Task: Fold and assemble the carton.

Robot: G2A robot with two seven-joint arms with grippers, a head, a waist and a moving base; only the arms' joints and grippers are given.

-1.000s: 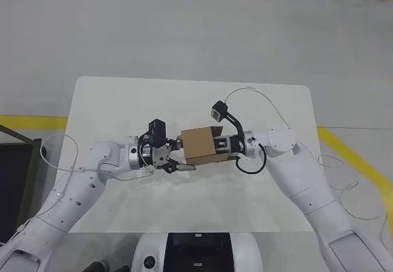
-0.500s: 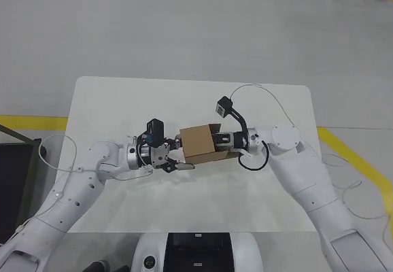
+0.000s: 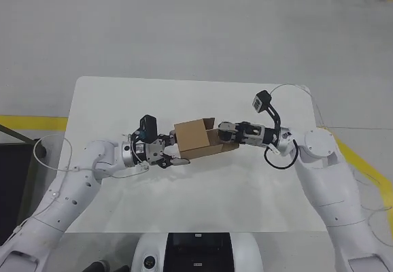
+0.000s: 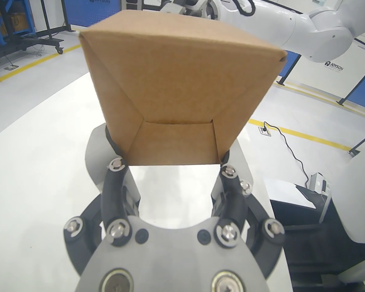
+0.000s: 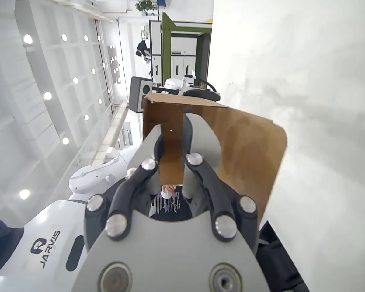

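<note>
Carton (image 3: 193, 138) held by L gripper only, mid-table (image 3: 115, 102).
L gripper (image 4: 172, 161) clamps its left end, fingertips hidden behind walls; R gripper (image 5: 172, 133) slightly open at right end, nothing between its fingers.

My left arm (image 3: 81, 183) lay stretched inward, bent at the elbow, with the forearm pointing across my front. Its claw (image 4: 172, 156) was spread wide, one finger pressed to each side of the carton's (image 3: 191, 138) end. My right arm (image 3: 326, 183) came in from the opposite side, its claw (image 5: 172, 129) narrowly open beside a flap. The two claws faced each other.
</note>
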